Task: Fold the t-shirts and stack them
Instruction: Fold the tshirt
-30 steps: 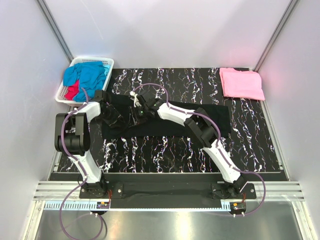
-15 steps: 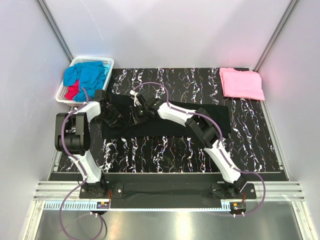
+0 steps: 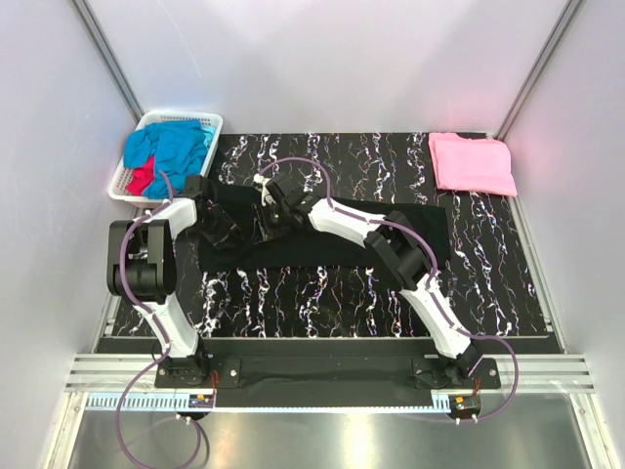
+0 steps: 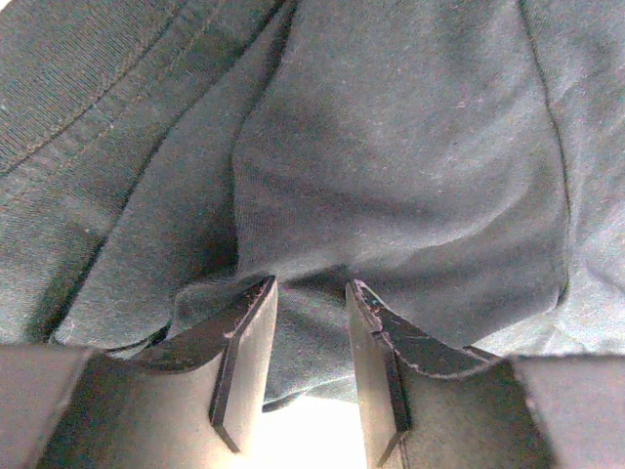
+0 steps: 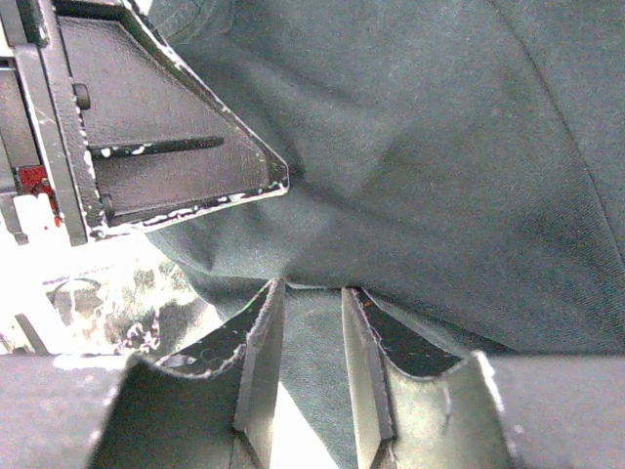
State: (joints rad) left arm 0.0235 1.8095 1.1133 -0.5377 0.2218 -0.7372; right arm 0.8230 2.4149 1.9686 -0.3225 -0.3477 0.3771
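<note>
Plainly black t-shirt (image 3: 303,252) pinched inside left claw (image 4: 311,285); right claw (image 5: 311,287) likewise.

Top camera looks down over the whole table (image 3: 322,293); both wrist cameras closely face the black shirt (image 3: 293,254), which all views share.

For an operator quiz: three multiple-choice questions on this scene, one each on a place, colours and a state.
1. The pink t-shirt lies: A at the near left corner; B at the far right corner of the table; C in the middle.
2. Cloth in the basket is: A blue and red; B green; C white.
3. The left gripper is: A open over bare table; B gripping the basket; C shut on the black t-shirt.
B: the top view shows it folded there. A: both colours show inside. C: its fingers pinch the fabric.
</note>
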